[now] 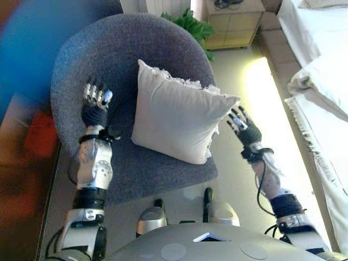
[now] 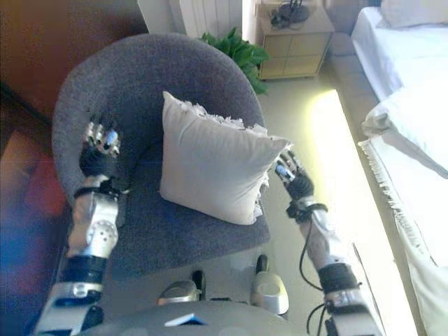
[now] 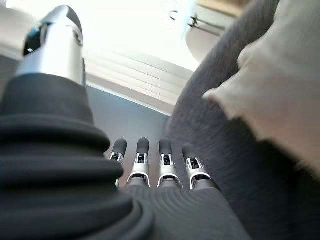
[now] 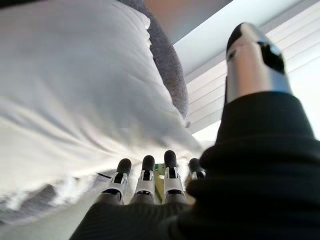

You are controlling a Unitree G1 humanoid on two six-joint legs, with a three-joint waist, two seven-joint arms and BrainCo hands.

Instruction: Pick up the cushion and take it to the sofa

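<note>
The fingers of the left hand are straight and spread, holding nothing; they hover over the backrest of the grey armchair, to the robot's left of the cushion and a little apart from it. The fingers of the right hand are likewise straight and hold nothing; that hand hangs just beside the cushion's right corner, off the chair's edge and above the pale floor, and the views do not settle whether it touches the fabric. The cushion is pale, with a frilled upper edge, and stands tilted on the seat, leaning back against the curved backrest, between the two hands. Behind the armchair a green leafy plant shows, and past it a light wooden cabinet with a dark object on top. To the robot's right, a bed with white bedding runs along the edge of the view, well apart from the chair. A band of bright sunlight lies on the floor between chair and bed.
</note>
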